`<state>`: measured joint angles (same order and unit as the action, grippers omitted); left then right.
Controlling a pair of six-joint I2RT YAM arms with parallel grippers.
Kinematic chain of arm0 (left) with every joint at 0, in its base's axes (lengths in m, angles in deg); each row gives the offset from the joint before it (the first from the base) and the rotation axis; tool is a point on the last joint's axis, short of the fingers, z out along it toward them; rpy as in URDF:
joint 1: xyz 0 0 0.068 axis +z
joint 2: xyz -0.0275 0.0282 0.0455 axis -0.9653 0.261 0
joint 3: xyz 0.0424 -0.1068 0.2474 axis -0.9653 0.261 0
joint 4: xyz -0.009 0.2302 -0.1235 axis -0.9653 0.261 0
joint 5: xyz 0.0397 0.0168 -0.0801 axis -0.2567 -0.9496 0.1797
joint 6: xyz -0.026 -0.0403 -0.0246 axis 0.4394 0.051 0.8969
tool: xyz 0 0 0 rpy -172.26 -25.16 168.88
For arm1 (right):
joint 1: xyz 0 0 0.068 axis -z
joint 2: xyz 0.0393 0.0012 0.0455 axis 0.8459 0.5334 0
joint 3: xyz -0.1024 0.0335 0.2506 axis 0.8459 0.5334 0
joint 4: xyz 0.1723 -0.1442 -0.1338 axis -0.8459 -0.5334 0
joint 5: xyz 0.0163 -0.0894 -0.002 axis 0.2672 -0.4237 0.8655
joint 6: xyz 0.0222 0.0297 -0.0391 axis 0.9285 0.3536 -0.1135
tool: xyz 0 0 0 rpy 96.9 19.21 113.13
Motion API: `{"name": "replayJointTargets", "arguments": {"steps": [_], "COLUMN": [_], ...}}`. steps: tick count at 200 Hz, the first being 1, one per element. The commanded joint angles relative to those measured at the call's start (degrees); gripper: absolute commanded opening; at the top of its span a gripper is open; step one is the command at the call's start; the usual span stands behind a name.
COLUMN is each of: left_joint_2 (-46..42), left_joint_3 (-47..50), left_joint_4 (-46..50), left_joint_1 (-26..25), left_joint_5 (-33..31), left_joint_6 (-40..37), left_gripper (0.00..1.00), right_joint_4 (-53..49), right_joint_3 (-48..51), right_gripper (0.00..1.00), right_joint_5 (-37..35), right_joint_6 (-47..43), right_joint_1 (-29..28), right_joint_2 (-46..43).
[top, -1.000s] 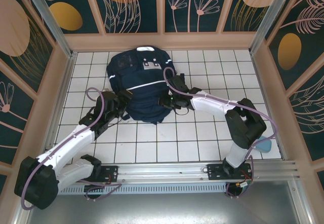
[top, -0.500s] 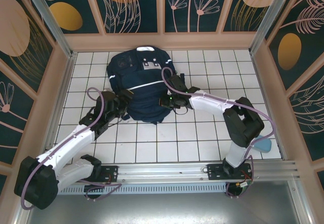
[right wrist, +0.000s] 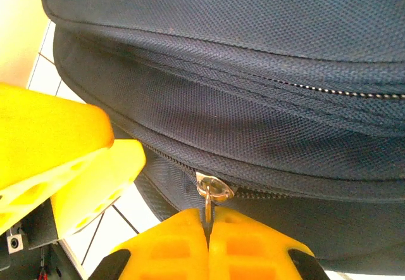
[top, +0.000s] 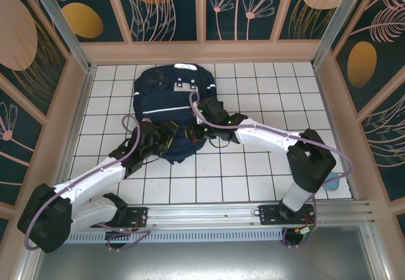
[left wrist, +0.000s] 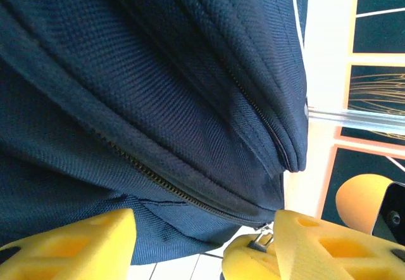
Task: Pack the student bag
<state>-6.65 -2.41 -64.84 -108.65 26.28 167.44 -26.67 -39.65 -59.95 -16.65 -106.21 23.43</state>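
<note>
The top view is bright and evenly lit from above, with only faint, soft shadows under the arms on the white tiled table (top: 240,178). Straight rails bow slightly near the edges. In the left wrist view the student bag (left wrist: 158,102) has a crisp weave, but the pale background at right is blown out. In the right wrist view the zipper pull (right wrist: 212,188) is sharp and glints

Note that the left gripper (top: 169,138) has moved right, from the left flank of the student bag (top: 166,96) to its near edge. The right gripper (top: 198,130) has shifted left along that same edge, and its jaws have gone from slightly parted to fully closed, pinching the zipper pull (right wrist: 212,190). The bag's near end now looks bunched between the two grippers.
</note>
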Motion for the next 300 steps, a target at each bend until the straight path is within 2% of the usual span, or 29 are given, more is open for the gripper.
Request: {"name": "replayJointTargets", "arguments": {"steps": [1, 40, 53, 71, 98, 121, 143, 185, 238, 279, 300], "left_joint_2": [0.3, 1.2, 1.2, 0.7, 0.1, -0.1, -0.9, -2.3, -2.7, -1.2, -2.0], "left_joint_3": [0.2, 1.7, 1.9, 2.1, 2.3, 2.8, 3.3, 3.3, 3.5, 2.4, 2.5], "left_joint_4": [-2.7, -5.0, -4.9, -3.4, -0.5, 0.7, 1.2, 2.7, 3.8, 5.3, 7.0], "left_joint_1": [-0.3, -0.3, -0.3, -0.3, -0.2, -0.3, -0.3, -0.2, -0.2, -0.3, -0.3], "left_joint_5": [-2.1, -4.8, -6.0, -8.2, -10.7, -10.9, -11.4, -11.3, -8.8, -5.5, -5.7], "left_joint_6": [2.4, 4.4, 4.6, 4.4, 2.1, 1.3, 1.3, 0.3, -1.6, -5.3, -5.9], "left_gripper": [0.57, 0.50, 0.42, 0.27, 0.00, 0.00, 0.00, 0.00, 0.00, 0.00, 0.00], "right_joint_4": [2.9, 0.4, -1.8, -6.0, -10.8, -13.4, -14.4, -13.6, -10.8, -11.3, -12.9], "right_joint_3": [-0.9, -1.0, -0.9, -0.6, 1.6, 1.9, 1.7, 1.2, -6.2, -7.8, -8.6], "right_gripper": [0.00, 0.00, 0.00, 0.00, 0.00, 0.00, 0.00, 0.00, 0.00, 0.00, 0.00], "right_joint_5": [3.7, 2.5, 0.6, -4.8, -19.6, -26.6, -29.4, -30.7, -30.6, -31.7, -32.7], "right_joint_6": [-3.3, -7.9, -10.4, -14.5, -18.9, -19.8, -19.8, -18.6, -17.3, -13.9, -10.4], "right_joint_1": [-0.8, -2.0, -2.3, -2.4, -2.2, -0.5, 1.9, 7.9, 14.4, 16.8, 20.2], "right_joint_2": [-3.7, -5.2, -5.7, -6.5, -7.8, -8.1, -7.7, -4.4, 5.3, 6.7, 7.9]}}
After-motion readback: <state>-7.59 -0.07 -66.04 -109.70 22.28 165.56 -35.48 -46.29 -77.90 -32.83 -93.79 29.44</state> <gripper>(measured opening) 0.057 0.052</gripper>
